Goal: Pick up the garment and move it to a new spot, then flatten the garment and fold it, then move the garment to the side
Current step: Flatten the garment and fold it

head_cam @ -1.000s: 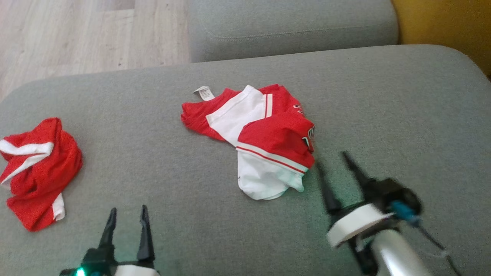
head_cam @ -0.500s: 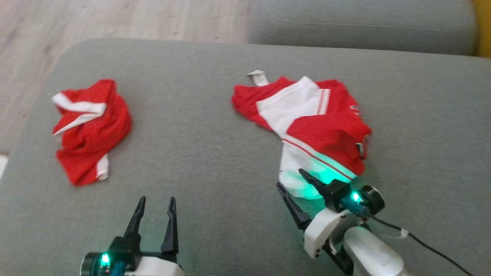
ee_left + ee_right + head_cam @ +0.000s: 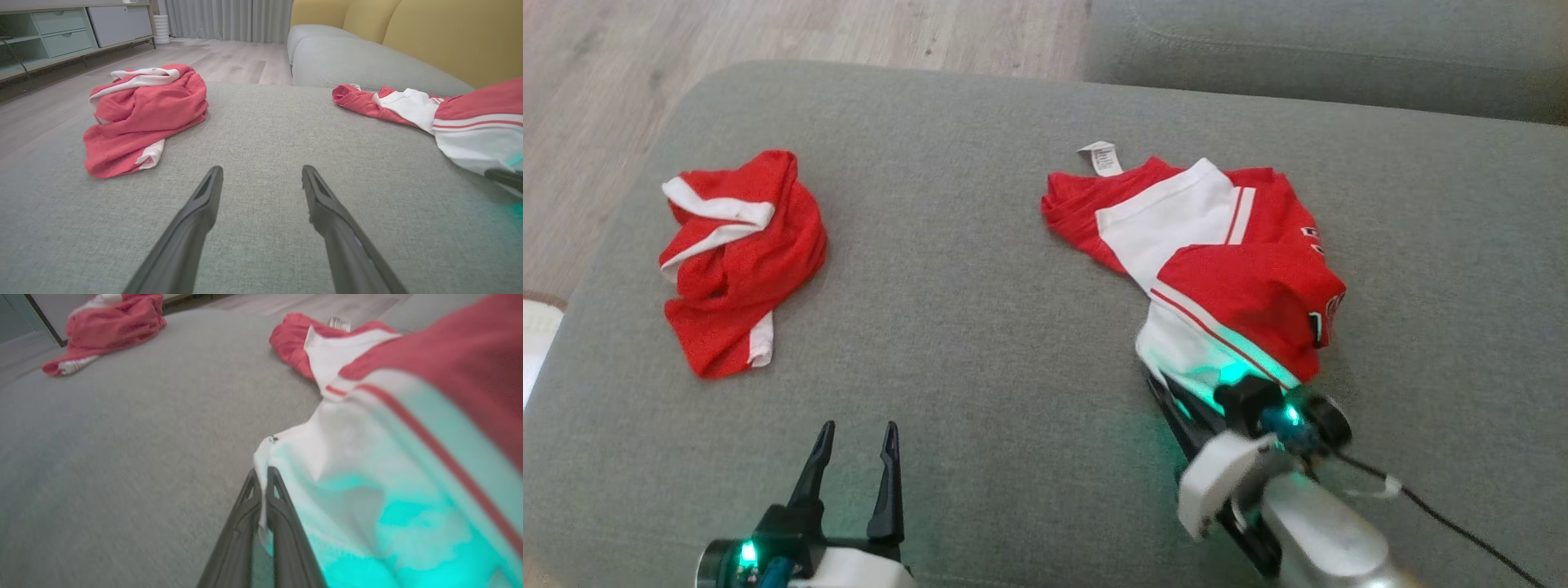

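The garment (image 3: 1225,269), a red and white shirt with a white tag, lies crumpled on the grey couch seat (image 3: 980,327), right of centre. My right gripper (image 3: 1176,400) is at its near white hem. In the right wrist view that gripper (image 3: 263,473) is shut, with a fold of the garment's (image 3: 367,457) white cloth pinched between the fingers. My left gripper (image 3: 854,429) hovers open over bare seat at the lower left, holding nothing. The left wrist view shows the left gripper (image 3: 261,171) with spread fingers and the garment (image 3: 470,130) off to its right.
A second red and white garment (image 3: 739,261) lies bunched at the seat's left end (image 3: 143,118) (image 3: 110,322). A grey cushion (image 3: 1323,57) lies beyond the seat, wooden floor (image 3: 605,98) at the upper left. A low cabinet (image 3: 61,32) and yellow backrest (image 3: 449,36) stand farther off.
The camera has shifted, so the whole picture slid right. My right gripper came down and left to the garment's white hem and shut on it. The left gripper stays open.
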Controlling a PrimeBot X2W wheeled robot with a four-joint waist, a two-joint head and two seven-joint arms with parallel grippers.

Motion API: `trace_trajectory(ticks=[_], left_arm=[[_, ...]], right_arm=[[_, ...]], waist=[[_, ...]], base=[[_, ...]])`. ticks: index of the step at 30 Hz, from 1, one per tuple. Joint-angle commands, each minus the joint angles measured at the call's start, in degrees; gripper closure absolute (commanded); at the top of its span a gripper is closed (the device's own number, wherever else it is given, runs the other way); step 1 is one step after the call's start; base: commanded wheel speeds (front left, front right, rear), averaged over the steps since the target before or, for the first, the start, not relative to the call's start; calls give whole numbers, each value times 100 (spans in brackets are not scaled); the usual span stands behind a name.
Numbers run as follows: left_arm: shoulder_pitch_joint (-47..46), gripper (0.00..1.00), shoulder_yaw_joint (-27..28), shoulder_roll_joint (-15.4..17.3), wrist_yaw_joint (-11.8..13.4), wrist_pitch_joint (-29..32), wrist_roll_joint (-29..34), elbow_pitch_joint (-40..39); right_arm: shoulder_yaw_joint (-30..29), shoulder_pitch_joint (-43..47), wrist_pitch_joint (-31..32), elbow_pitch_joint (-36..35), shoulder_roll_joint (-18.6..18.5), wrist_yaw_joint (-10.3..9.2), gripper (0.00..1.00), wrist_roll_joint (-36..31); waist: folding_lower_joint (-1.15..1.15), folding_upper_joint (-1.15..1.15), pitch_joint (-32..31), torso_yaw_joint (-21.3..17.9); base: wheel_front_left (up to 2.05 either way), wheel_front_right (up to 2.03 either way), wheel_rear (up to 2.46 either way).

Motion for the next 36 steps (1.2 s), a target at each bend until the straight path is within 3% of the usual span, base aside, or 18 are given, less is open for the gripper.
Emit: trace_trajectory(ticks=[1,6,13,20,25,30,36], left_arm=[[-193,0,139,2,-16,-30,-56,-193],[-230,0,-37,2,-25,-30,-106,-165],[-245,0,-356,2,-16,-30,-213,-35],[-6,0,-242,2,51,-30,-231,56],[91,0,-65,2,53,-30,-236,44],[-54,0,-78,2,11,-30,-243,2],[-291,0,-203,2,-26,-30,-221,-17]], right_arm=[[65,-268,-35,-726,51,42,100,137],[75,-761,-36,-1711,51,42,100,316],[-32,-2549,-37,-2710,51,42,100,442],[-1321,-3468,-38,-2880,33,42,100,360],[-2217,-2976,-38,-2124,-265,42,100,-161],[-2794,-2025,-38,-1287,-639,42,100,-582],[-3830,-753,-38,-765,-999,42,100,-1042]], waist=[[-1,0,-79,-80],[-1,0,-207,-45],[-1,0,-444,425],[-1,0,-587,632],[-1,0,-537,363],[-1,0,-322,50],[-1,0,-87,-222]], base=[[0,0,0],[0,0,0],[0,0,0],[0,0,0],[0,0,0],[0,0,0],[0,0,0]])
